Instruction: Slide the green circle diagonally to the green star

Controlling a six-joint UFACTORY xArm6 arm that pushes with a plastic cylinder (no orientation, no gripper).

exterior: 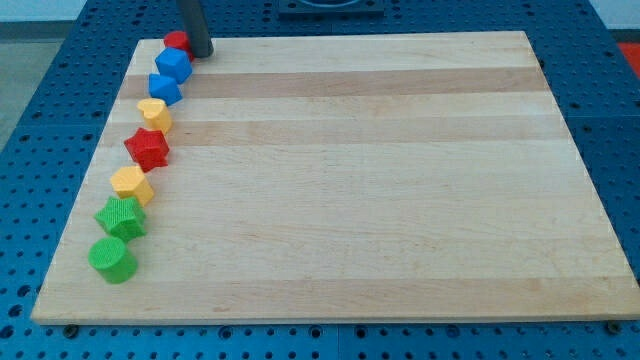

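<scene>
The green circle (112,259) lies at the lower left of the wooden board (360,180). The green star (121,216) sits just above it and a little to the right, almost touching. Both end a slanted line of blocks along the board's left edge. My tip (201,54) is at the view's top left, right beside the red round block (177,42) and the upper blue block (173,64), far from both green blocks.
Going up the line from the green star: a yellow block (131,184), a red star (147,148), a yellow block (155,113), a blue block (164,88). A blue perforated table (60,90) surrounds the board.
</scene>
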